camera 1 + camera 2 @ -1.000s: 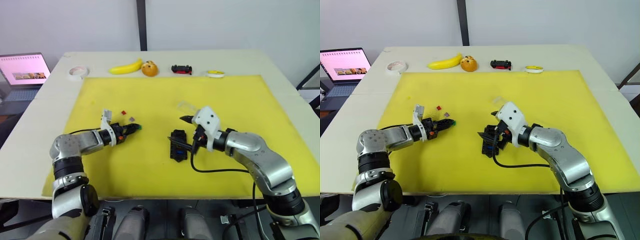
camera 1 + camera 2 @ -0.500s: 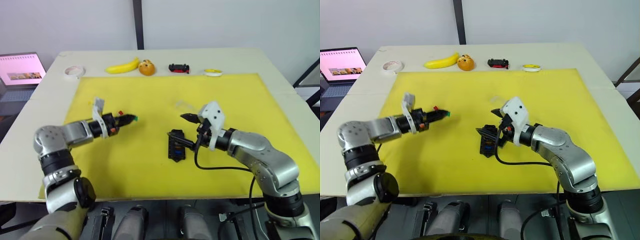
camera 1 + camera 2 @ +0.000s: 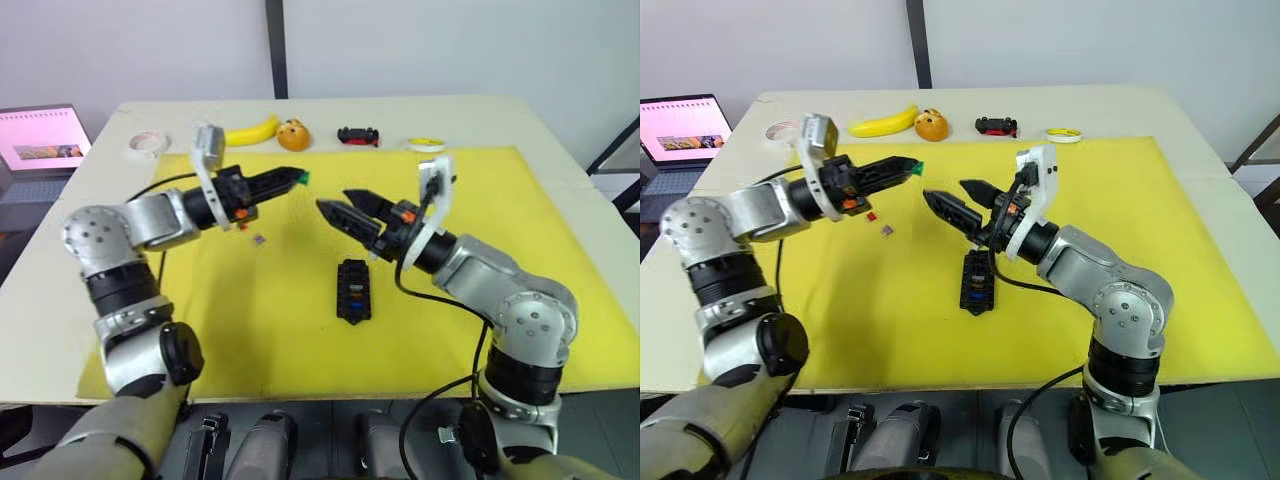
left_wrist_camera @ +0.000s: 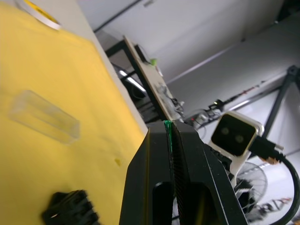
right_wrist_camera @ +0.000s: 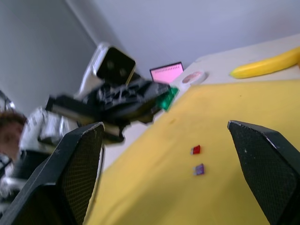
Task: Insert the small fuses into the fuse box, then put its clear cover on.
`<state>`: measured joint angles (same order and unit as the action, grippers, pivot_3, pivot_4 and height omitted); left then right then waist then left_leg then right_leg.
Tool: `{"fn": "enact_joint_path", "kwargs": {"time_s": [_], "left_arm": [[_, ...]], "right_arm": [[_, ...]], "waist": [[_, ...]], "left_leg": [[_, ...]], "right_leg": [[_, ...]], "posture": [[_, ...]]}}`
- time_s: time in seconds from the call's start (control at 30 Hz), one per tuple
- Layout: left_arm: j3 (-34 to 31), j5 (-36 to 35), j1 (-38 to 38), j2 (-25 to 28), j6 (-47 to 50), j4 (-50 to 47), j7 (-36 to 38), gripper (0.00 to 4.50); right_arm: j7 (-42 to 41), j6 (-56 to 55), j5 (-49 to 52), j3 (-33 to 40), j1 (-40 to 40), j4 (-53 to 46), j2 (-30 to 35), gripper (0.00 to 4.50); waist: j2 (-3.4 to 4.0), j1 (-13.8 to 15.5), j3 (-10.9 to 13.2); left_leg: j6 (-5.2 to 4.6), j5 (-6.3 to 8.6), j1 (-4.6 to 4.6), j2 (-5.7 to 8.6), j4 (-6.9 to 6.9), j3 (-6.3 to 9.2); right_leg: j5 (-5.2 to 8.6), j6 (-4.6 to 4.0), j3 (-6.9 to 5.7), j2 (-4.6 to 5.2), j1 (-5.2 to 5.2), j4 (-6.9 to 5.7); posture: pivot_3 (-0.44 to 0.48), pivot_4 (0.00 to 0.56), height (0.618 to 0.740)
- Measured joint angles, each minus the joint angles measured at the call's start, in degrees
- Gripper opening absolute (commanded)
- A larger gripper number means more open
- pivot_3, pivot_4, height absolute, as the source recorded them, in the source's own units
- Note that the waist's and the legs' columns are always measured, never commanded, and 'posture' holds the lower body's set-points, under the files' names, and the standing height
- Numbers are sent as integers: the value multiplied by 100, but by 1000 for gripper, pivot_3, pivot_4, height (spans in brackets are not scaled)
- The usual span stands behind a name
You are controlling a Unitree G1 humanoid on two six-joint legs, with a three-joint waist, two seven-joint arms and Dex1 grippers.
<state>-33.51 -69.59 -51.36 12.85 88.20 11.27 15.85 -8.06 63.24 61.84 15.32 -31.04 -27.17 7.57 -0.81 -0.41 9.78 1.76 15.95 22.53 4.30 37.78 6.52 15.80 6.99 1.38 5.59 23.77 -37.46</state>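
My left gripper hangs above the yellow mat, shut on a small green fuse whose edge shows between the fingertips. My right gripper is open and empty, raised close to the left one and pointing at it. The black fuse box lies on the mat below the right gripper, with some coloured fuses in its slots. A red fuse and a grey-purple fuse lie loose on the mat under the left arm. The clear cover lies on the mat beyond the fuse box.
Along the table's far edge stand a banana, an orange fruit, a black-and-red toy car, a yellow tape roll and a white tape roll. A laptop sits at the far left.
Both grippers have lifted off the mat. The left one carried the green fuse up and toward the centre. The right one left the fuse box and swung up to face it.
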Motion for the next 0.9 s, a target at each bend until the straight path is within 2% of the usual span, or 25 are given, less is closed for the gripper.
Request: {"fn": "enact_joint_path", "kwargs": {"time_s": [0.23, 0.4, 0.53, 0.8, 0.9], "left_arm": [[-41, -398, 17, -660, -463, 13, -513, 60], [33, -754, 17, -682, -549, 34, -803, 60], [114, -1028, 17, -677, -684, 139, -1022, 0], [356, -1494, 48, -643, -920, 168, -1306, 0], [435, -1609, 140, -601, -1041, 168, -1365, 0]], "right_arm": [[1003, -252, 844, 115, -16, 109, -278, 4500], [1463, -536, 1168, 32, 36, 148, -311, 4500], [1700, -791, 1349, -80, 104, 212, -309, 3386], [1874, -1153, 1558, -245, 112, 333, -251, 3386], [1896, -1269, 1604, -307, 115, 393, -225, 2597]], "waist": [[1, -52, 0], [0, -57, 0], [0, -56, 0], [0, -57, 0], [0, -60, 0]], "left_leg": [[5, -4, 9, -3, -21, -15], [11, -9, 11, -3, -30, -23], [13, -10, 11, -3, -32, -23], [16, -12, 12, -3, -35, -24], [18, -14, 12, -4, -37, -25]], "right_leg": [[0, 0, 12, -1, 30, -4], [0, 0, 18, -2, 42, -8], [0, 0, 19, -3, 43, -8], [0, 0, 20, -4, 46, -8], [0, 0, 21, -5, 49, -8]], "posture": [[0, 150, 740], [0, 150, 740], [0, 150, 740], [0, 150, 740], [0, 150, 740]]}}
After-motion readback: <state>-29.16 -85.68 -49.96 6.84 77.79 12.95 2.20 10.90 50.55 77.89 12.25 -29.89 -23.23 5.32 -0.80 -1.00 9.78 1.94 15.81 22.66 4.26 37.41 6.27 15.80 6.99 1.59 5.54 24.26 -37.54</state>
